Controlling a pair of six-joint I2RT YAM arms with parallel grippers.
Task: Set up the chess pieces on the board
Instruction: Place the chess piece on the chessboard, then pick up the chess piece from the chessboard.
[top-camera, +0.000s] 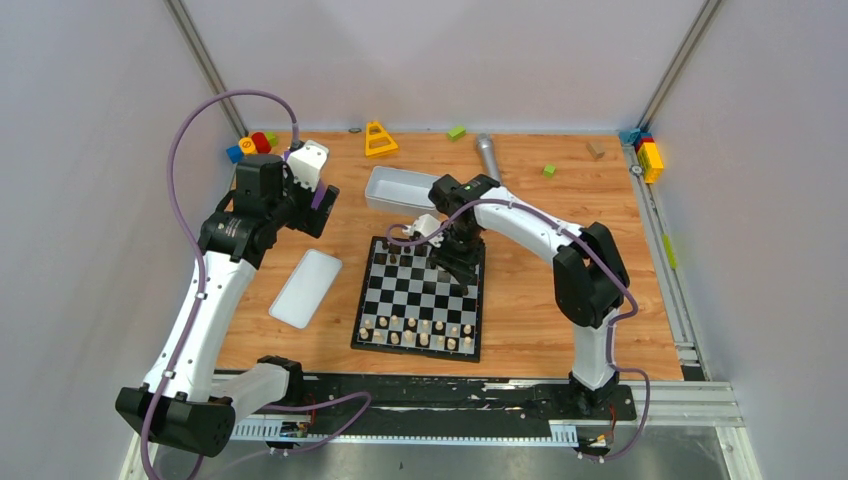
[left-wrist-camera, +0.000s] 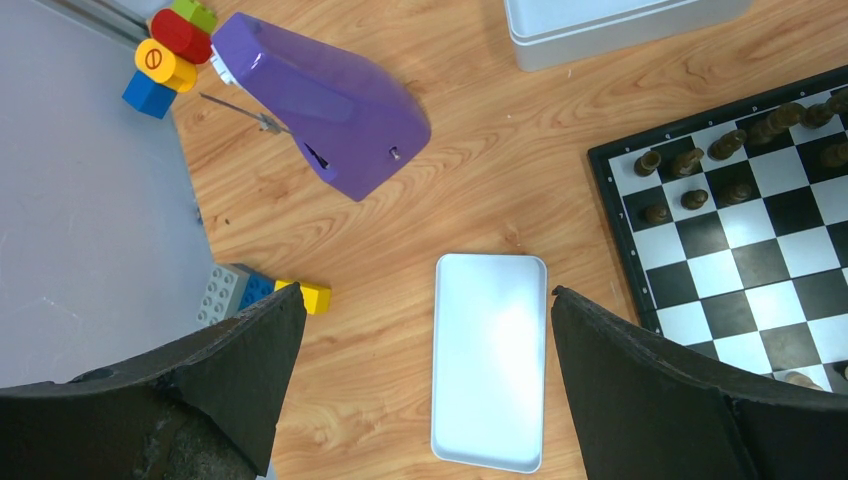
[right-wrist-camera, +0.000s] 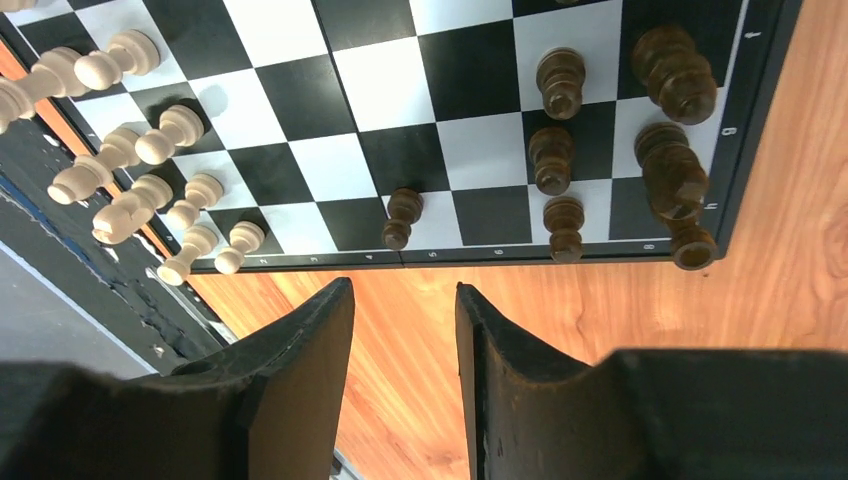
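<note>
White-and-black arms (top-camera: 195, 320) (purple cables (top-camera: 180, 150))

Checkered board (top-camera: 415, 292); pieces (right-wrist-camera: 115, 60) beige, seemingly dark brown

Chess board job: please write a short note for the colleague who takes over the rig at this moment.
Left gripper: open, empty, hovers near the white lid, beside the board.
Right gripper: open, empty, by the board's edge near the dark pieces.
Done: pale pieces in two rows at the near side; dark pieces in two rows at the far side, as far as visible.
Left to do: one dark pawn stands apart from its rows; the arm hides part of the far rows, so check them.
</note>
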